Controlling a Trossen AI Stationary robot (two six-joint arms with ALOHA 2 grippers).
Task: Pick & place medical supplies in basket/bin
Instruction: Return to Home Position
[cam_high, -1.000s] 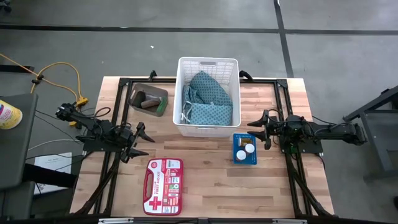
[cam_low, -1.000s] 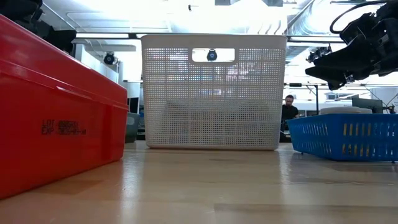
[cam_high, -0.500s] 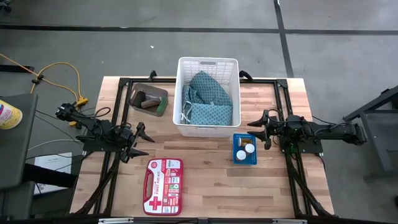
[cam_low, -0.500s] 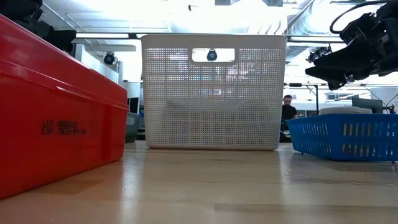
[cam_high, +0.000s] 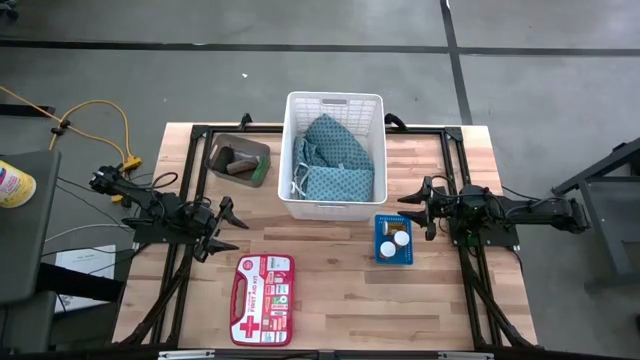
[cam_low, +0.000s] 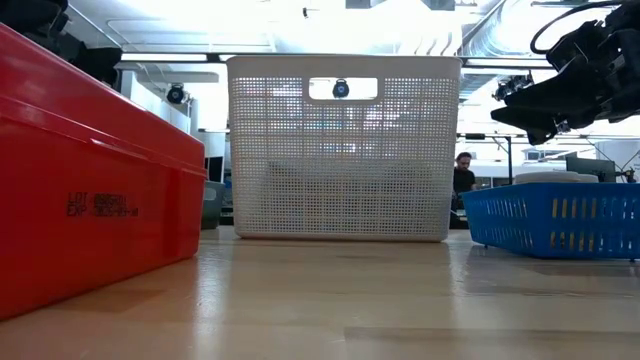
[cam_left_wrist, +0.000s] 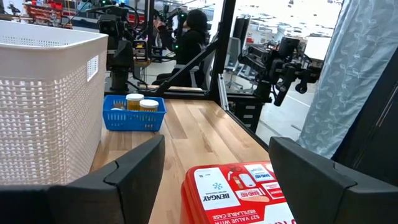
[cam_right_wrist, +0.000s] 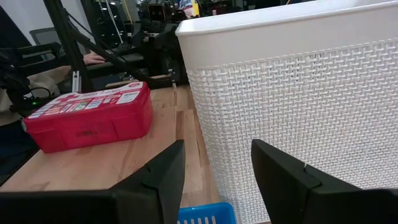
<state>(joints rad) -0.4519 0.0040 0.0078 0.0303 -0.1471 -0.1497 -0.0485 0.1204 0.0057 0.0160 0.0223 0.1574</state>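
The white latticed basket (cam_high: 335, 155) stands at the table's far middle, and two teal patterned cloths (cam_high: 338, 160) lie inside it. To its left, the small dark grey bin (cam_high: 239, 160) holds brown and black rolls and a green piece. Two white-capped bottles (cam_high: 394, 238) stand in a blue tray (cam_high: 380, 255) near the basket's right corner. My left gripper (cam_high: 225, 228) hovers open at the table's left and points toward the middle; its fingers (cam_left_wrist: 134, 171) stand wide apart. My right gripper (cam_high: 418, 208) hovers open at the right, beside the blue tray, facing the basket wall (cam_right_wrist: 298, 93).
A red first-aid case (cam_high: 263, 298) lies near the table's front edge, left of the middle, and it fills the left of the low view (cam_low: 90, 190). Black frame rails run along the table's left and right sides. A person sits in the room beyond (cam_low: 463, 172).
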